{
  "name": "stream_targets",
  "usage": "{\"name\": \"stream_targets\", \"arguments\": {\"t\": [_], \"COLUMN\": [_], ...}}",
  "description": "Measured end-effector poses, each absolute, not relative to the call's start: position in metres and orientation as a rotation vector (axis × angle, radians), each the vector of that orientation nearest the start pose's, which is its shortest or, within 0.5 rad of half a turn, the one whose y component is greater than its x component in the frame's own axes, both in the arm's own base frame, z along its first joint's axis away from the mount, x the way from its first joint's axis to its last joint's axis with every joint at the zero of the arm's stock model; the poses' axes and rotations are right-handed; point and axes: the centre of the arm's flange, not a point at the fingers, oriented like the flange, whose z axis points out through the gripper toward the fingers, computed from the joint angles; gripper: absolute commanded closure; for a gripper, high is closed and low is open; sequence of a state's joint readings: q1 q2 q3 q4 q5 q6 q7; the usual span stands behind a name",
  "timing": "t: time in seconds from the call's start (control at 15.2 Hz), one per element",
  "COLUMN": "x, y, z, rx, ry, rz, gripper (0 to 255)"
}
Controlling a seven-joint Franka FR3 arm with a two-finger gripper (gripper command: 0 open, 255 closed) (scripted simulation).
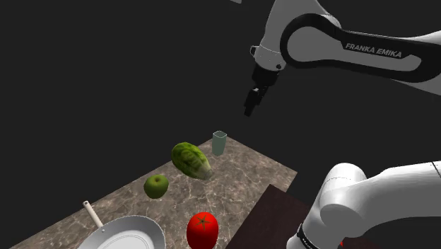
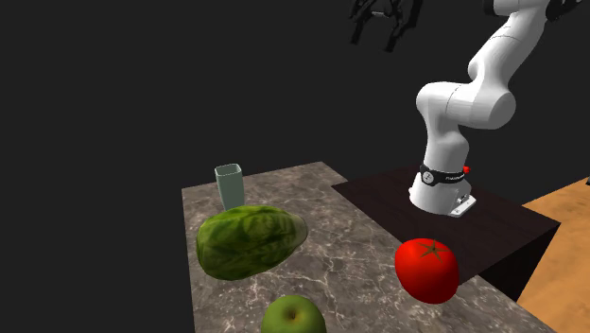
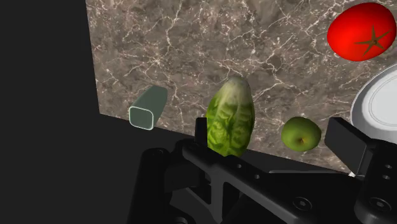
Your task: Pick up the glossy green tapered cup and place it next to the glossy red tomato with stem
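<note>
Hanging high over the counter, your pincer has its two black fingers standing apart with nothing between them. Well below it stands the pale grey-green tapered cup, upright near a corner of the counter and close to the edge. Nothing touches the cup.

Just beside the cup, on its tomato side, a lumpy green vegetable lies on its side. It is the nearest thing to the cup, and it sits roughly between the cup and everything else. Farther from the pincer than the vegetable, you have a green apple, apart from both of its neighbours. Beyond that sits the glossy red tomato, with its dark stem visible in the wrist view. It is well apart from the cup. A white pan with a pale handle lies near the tomato and apple.

The counter is brown-grey marble with pale veins. The dark stand butts against it, carrying the white arm. The second exterior view shows a wooden floor past the stand, and a black area surrounds the rest.
</note>
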State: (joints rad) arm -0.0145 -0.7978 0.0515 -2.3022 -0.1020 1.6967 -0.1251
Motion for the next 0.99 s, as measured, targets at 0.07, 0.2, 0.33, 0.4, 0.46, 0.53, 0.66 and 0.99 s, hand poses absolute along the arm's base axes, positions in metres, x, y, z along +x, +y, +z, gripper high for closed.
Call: {"name": "stream_targets", "arguments": {"t": [0.07,0.2,0.33,0.4,0.46,0.53,0.66,0.99], "x": [0.316,0.328,0.345,0.352,0.361,0.372,0.389,0.432], "y": [0.008,0.001,-0.011,-0.018,-0.024,-0.028,-0.035,-0.077], "z": [0.633,0.624,0.608,0.6,0.593,0.586,0.568,0.528], "rx": [-3.266,-3.263,-3.258,-3.256,-3.253,-3.25,-3.244,-3.23], "ry": [-0.251,-0.241,-0.226,-0.218,-0.21,-0.203,-0.186,-0.146], "rz": [-0.303,-0.294,-0.283,-0.277,-0.271,-0.265,-0.253,-0.224], "gripper": [0,0,0,0,0,0,0,0]}}
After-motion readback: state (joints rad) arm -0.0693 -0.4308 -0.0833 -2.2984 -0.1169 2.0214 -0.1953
